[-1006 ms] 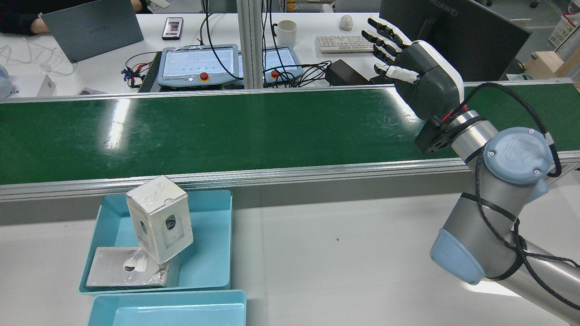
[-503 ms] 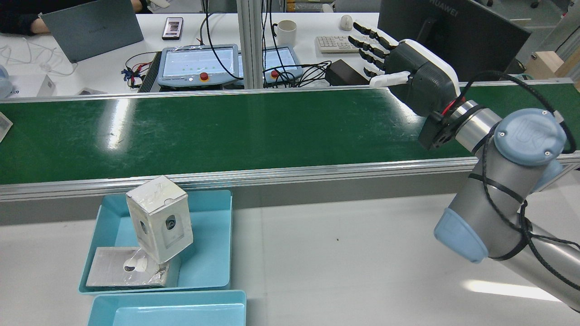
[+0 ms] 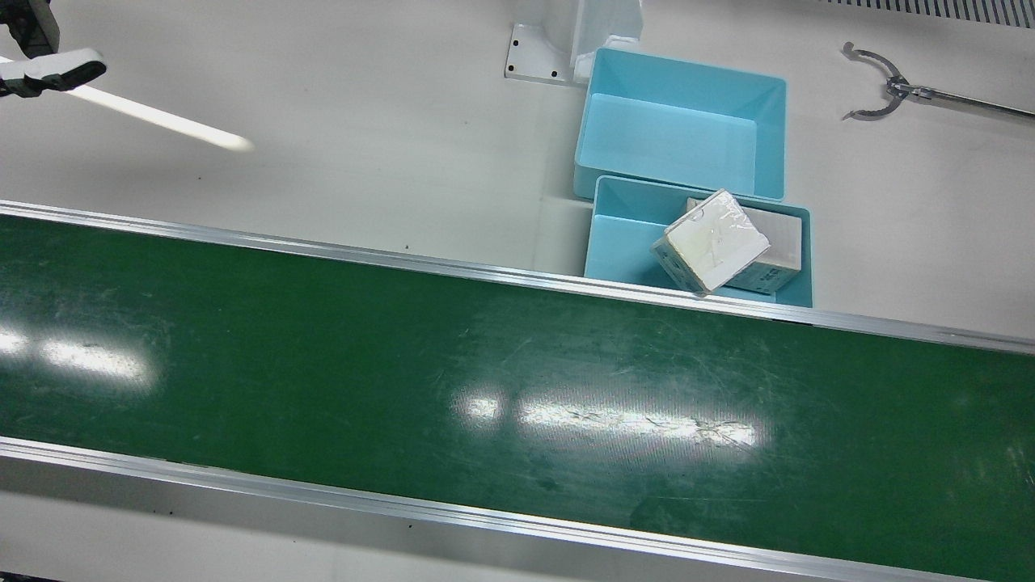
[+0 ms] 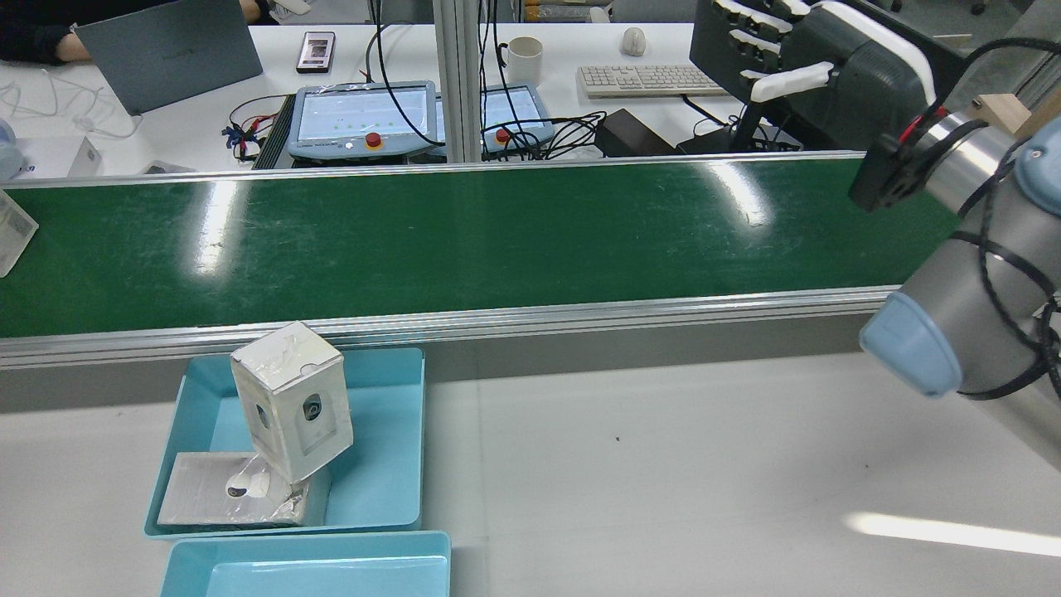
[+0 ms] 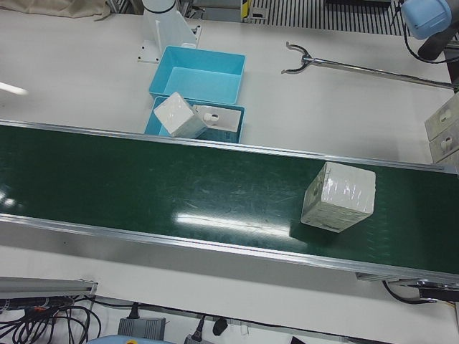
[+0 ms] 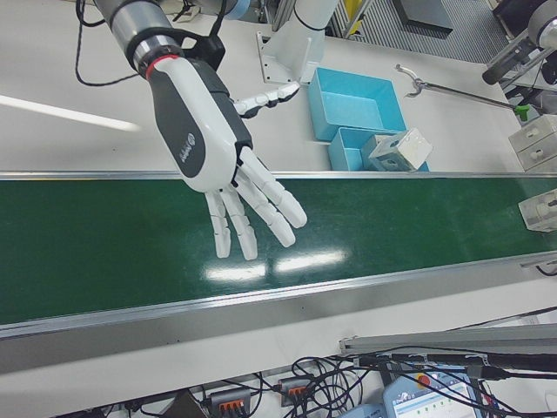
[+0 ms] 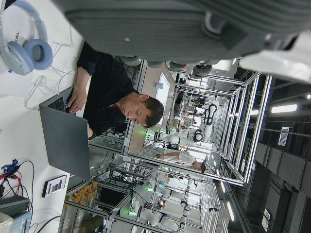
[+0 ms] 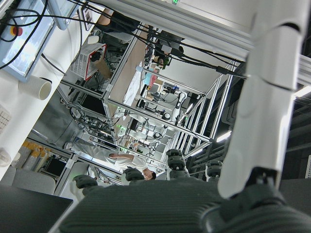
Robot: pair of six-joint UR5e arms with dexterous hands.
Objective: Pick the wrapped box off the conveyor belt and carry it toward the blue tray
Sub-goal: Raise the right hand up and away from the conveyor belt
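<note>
A wrapped white box (image 5: 338, 197) lies on the green conveyor belt (image 5: 143, 186), toward the robot's left end. It shows at the belt's left edge in the rear view (image 4: 12, 232) and at the right edge in the right-front view (image 6: 541, 211). The blue tray (image 4: 381, 464) beside the belt holds a flat wrapped box (image 4: 232, 502) and a tilted white box (image 4: 292, 400) leaning on it. My right hand (image 6: 218, 148) is open and empty, fingers spread, high above the belt's other end (image 4: 829, 66). Only part of my left hand (image 7: 170, 24) shows.
A second, empty blue tray (image 3: 687, 121) sits next to the first, away from the belt. A metal grabber tool (image 5: 344, 66) lies on the white table. White boxes (image 5: 445, 129) are stacked at the table's end. Desks with monitors and pendants stand beyond the belt.
My right hand has risen and swung to the right in the rear view. A wrapped box has come further into view at the belt's left edge.
</note>
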